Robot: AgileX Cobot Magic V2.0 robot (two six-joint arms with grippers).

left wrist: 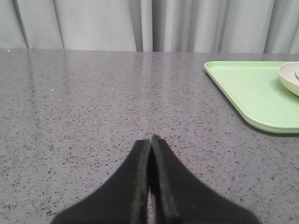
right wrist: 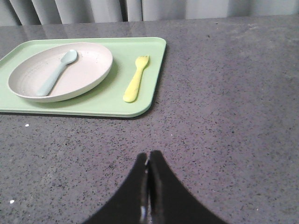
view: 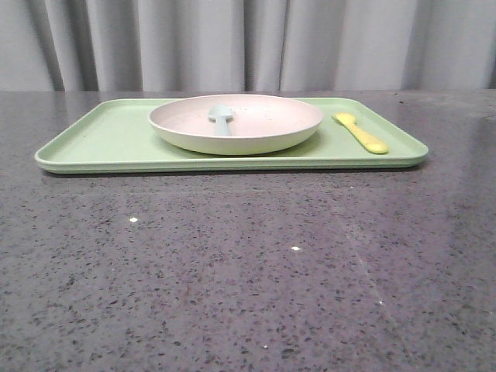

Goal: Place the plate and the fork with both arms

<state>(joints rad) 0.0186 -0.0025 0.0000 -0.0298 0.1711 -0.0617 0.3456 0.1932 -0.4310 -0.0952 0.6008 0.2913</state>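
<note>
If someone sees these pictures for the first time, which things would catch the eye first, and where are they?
First comes the light-green tray, lying on the far half of the speckled grey table. On it sits the cream-pink plate with a pale blue-grey spoon inside, and the yellow fork lies on the tray to the plate's right. Both pincers, left and right, are shut and away from the tray.

On the far half of the table (view: 232,271) ahead of me lies the tray (view: 101,139), long side toward me. The plate (view: 235,124) sits on it near the middle — the spoon (view: 222,118) lies inside the plate. The fork (view: 361,132) rests on the tray just right of the plate, apart from it — tines pointing away from me. A curtain (view: 248,43) hangs behind the table.
</note>
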